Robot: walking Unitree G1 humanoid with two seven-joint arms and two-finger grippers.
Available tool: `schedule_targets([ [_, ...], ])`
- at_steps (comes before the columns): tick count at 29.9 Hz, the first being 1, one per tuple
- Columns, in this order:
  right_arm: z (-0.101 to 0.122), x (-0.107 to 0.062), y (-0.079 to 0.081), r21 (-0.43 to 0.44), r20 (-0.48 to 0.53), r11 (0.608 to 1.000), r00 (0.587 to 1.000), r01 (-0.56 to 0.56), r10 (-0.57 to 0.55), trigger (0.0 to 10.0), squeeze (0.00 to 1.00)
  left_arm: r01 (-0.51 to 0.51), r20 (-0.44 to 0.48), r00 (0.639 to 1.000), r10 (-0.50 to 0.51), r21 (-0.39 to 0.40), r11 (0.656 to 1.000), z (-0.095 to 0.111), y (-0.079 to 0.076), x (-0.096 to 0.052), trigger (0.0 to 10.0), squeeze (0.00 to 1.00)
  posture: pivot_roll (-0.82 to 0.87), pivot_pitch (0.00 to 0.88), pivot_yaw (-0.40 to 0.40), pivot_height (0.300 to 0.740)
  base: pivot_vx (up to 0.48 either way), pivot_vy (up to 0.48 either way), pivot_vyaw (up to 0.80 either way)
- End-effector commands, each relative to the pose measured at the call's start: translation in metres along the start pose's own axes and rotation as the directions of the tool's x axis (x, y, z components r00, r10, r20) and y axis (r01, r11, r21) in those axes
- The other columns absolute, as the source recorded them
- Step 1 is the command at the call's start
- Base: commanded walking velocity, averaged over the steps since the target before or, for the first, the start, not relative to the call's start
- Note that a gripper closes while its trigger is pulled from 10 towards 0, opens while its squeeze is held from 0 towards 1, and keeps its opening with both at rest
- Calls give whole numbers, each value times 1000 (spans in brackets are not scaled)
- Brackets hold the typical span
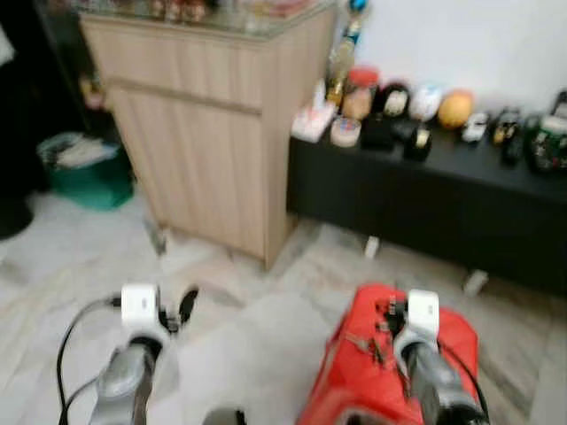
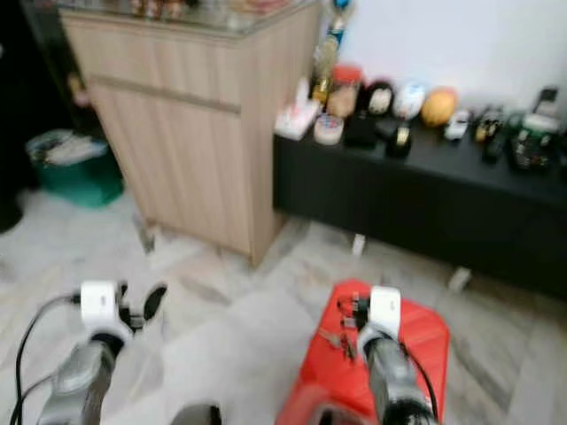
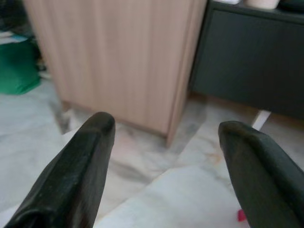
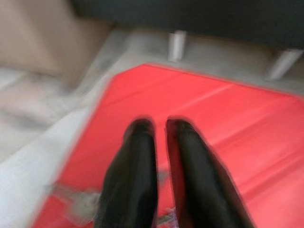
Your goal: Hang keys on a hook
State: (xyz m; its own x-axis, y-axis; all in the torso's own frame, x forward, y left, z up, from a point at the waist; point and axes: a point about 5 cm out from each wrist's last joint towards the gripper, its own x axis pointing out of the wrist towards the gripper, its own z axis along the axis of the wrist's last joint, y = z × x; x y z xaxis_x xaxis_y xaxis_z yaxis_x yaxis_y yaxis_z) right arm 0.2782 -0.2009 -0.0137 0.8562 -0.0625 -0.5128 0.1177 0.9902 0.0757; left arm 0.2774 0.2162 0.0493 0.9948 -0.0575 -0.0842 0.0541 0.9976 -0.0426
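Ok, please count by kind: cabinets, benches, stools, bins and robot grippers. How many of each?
wooden cabinet: 1
black bench: 1
red stool: 1
green bin: 1
grippers: 2, the left gripper and the right gripper
Total: 6

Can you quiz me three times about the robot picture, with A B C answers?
1. Where is the right gripper?
A. Over the red stool
B. Inside the green bin
C. On the black bench

2. What colour is the tall cabinet?
A. Blue
B. Light wood
C. Pink

3. How are the left gripper's fingers?
A. Pressed together
B. Squeezing a cup
C. Wide apart

Answers: 1 A, red stool top lies right under its fingers. 2 B, pale wood grain shows on its sides. 3 C, floor shows in the big gap between them.
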Motion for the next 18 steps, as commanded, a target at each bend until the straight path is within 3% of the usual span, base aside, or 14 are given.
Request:
schedule_targets([
  [1,-2,-1,-1,5,2,1000,1000,5,-5,10000,0,0,-26,1000,0,-9,1000,-6,1,-6,10000,0,108,0,-39,620,0,0,0],
  [15,-7,1,10,-95,-91,993,994,-75,66,10000,0,6,-38,999,-6,-10,1000,-10,-2,-12,10000,0,112,0,-36,620,0,0,0],
  [18,-4,2,12,-99,-78,991,994,-90,83,10000,0,13,-39,999,-14,-12,1000,-9,-5,-11,10000,0,113,0,-36,595,0,0,0],
])
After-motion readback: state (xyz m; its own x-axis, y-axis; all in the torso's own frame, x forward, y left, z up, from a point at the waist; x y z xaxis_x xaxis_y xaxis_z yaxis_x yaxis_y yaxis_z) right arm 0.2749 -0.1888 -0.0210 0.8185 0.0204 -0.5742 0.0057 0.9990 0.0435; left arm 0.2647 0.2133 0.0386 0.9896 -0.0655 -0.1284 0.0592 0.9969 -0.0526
